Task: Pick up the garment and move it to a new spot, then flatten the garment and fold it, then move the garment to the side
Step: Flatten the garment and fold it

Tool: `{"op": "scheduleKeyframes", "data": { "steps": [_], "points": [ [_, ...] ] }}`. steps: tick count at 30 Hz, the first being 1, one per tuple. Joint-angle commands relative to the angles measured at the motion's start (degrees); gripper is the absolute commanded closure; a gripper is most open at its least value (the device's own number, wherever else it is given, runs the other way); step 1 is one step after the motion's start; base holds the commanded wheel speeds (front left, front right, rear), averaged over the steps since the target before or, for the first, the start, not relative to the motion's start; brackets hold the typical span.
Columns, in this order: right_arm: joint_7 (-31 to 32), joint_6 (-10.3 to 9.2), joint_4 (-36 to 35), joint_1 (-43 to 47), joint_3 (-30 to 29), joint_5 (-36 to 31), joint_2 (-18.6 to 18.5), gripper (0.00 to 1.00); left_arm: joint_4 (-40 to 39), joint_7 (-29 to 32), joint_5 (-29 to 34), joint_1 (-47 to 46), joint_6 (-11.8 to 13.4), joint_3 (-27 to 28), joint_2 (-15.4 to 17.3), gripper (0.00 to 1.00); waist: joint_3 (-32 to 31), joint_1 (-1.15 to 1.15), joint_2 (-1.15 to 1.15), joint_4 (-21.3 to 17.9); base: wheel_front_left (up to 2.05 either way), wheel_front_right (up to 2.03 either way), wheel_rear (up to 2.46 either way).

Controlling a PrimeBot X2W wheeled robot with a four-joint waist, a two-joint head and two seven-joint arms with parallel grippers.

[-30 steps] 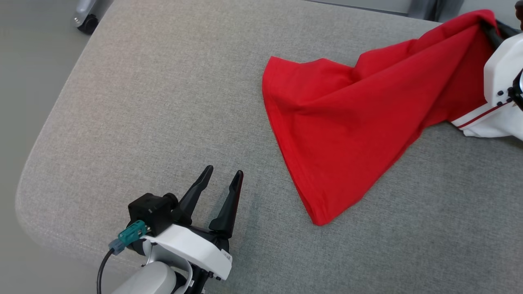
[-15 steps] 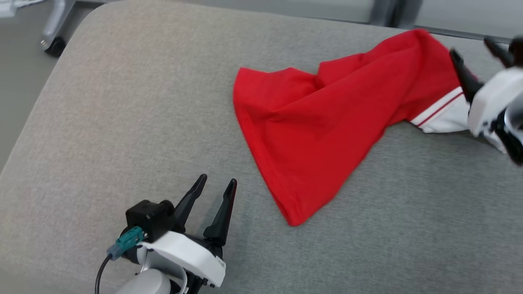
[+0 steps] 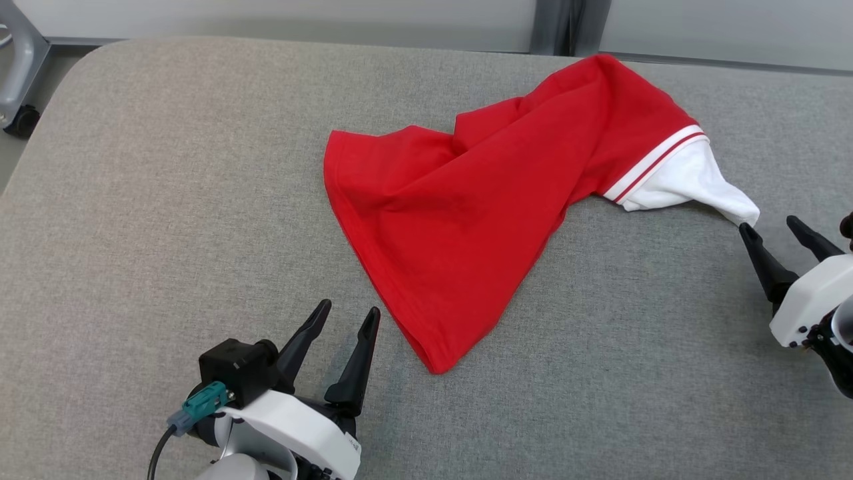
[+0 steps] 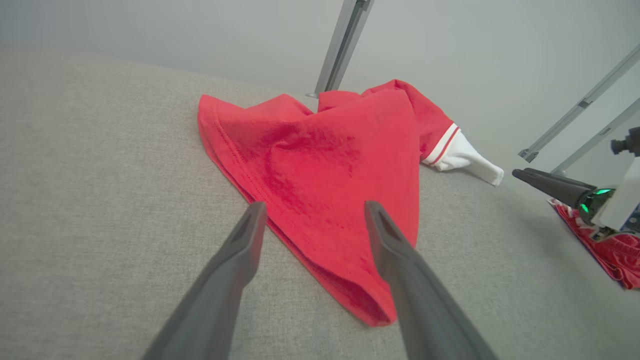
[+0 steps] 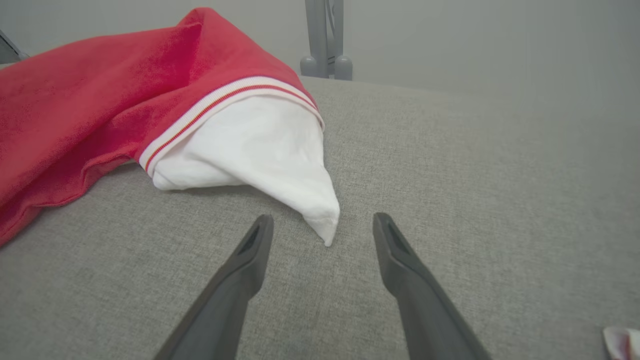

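Head, left wrist and right wrist views. The red shirt is lying crumpled on the grey fabric-covered surface, in its middle and right part. Its long axis is running diagonally in the head view, from a folded hem corner on the near side towards the far right. The broad red body is fanning out to the left and the near side. The narrow end is carrying a red-and-white striped band and a white section, which is tapering to a tip that is pointing right, at the right claw.

The left claw is hovering near the hem corner with its fingers spread and nothing between them, and it is pointing at the red body.

The right claw is standing spread and empty at the right edge of the head view. The white tip is lying just beside its fingertips; whether they are touching cannot be told.

A second red cloth is lying beyond the right claw in the left wrist view.
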Motion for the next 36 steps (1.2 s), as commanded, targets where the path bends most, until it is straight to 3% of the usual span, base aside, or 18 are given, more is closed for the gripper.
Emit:
{"op": "scheduleKeyframes", "data": {
  "steps": [1,14,15,16,20,21,29,36],
  "points": [
    [0.0,-0.02,-0.2,0.6,0.0,0.6,0.2,0.0,-0.3,0.2,0.4,0.0,0.2,0.2,0.4,0.0,0.5,0.0,0.0,0.0,0.0,0.0,0.0],
    [1.7,-0.02,7.1,-3.6,-0.4,2.7,3.2,0.0,-1.5,0.6,0.9,-0.9,1.1,0.5,1.5,0.0,2.9,0.0,0.0,3.1,0.0,0.0,0.0],
    [1.8,-0.02,7.4,-3.8,-0.4,2.8,3.3,0.1,-1.5,0.5,0.8,-0.9,1.1,0.6,1.5,0.0,3.0,0.0,0.0,3.3,0.0,0.0,0.0],
    [1.7,-0.02,7.6,-4.2,-0.3,3.0,3.4,0.51,-1.6,0.5,0.8,-0.9,1.1,0.6,1.6,0.0,3.1,0.0,0.0,3.4,0.0,0.0,0.0],
    [1.2,-0.02,6.4,-4.5,-0.6,5.0,3.6,0.83,-1.5,0.4,0.7,-0.8,1.2,0.8,1.7,0.0,3.2,0.0,0.0,3.4,0.0,0.0,0.0],
    [1.0,-0.02,5.7,-4.4,-0.7,5.7,3.7,1.0,-1.5,0.4,0.7,-0.8,1.3,0.9,1.8,0.0,3.2,0.0,0.0,3.3,0.0,0.0,0.0],
    [1.4,-0.01,-6.2,0.1,-2.6,14.5,2.2,1.0,-1.4,0.0,0.2,0.3,1.8,1.2,1.8,0.0,1.6,0.0,0.0,0.7,0.0,0.0,0.0],
    [7.4,-0.01,-23.4,7.5,-4.1,24.5,-3.0,1.0,-0.7,-0.7,-0.5,1.5,1.3,1.5,1.4,0.0,-1.0,0.0,0.0,-3.9,0.0,0.0,0.0]
  ]
}}
